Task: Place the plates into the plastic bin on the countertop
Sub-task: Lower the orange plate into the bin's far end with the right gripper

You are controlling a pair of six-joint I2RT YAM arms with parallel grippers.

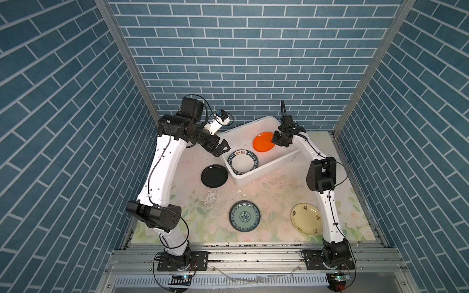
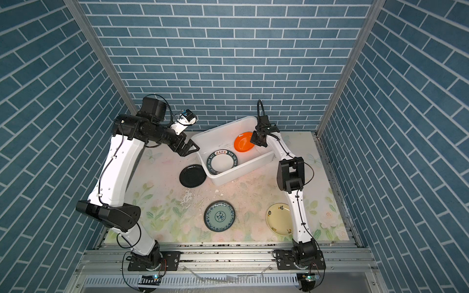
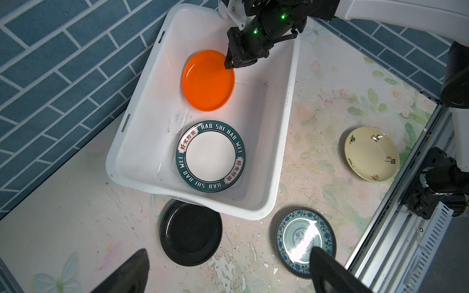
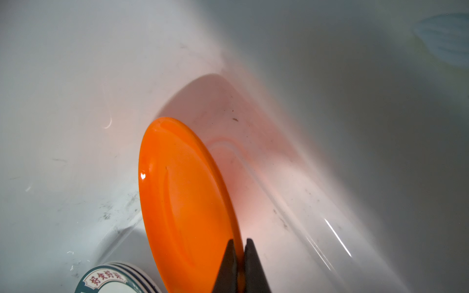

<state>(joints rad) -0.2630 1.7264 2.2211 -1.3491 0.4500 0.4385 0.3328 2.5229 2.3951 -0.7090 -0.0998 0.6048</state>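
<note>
The desk [image 1: 266, 192] carries the white bin [image 1: 269, 168] at its far side, set at a slant so both arms can reach over its rim. Several plates are inside. The stack of plates with lettered rims [image 1: 242, 163] lies flat on the floor at the near end, which leaves the far end free. There the orange plate [image 1: 264, 143] is tilted on edge, because the right hand [image 4: 238, 256] is pinched shut on its rim, a hold that lets a thin plate be lowered between the walls. Whether its lower edge touches the floor cannot be told.

Three plates wait on the desk. The black plate [image 1: 214, 175] lies at the bin's near corner, the teal patterned plate [image 1: 244, 216] is near the front middle, and the cream plate [image 1: 305, 219] sits beside the right arm. The left hand [image 1: 222, 150] hangs by the bin's left rim, spread wide and holding nothing, probably ready for the black plate.
</note>
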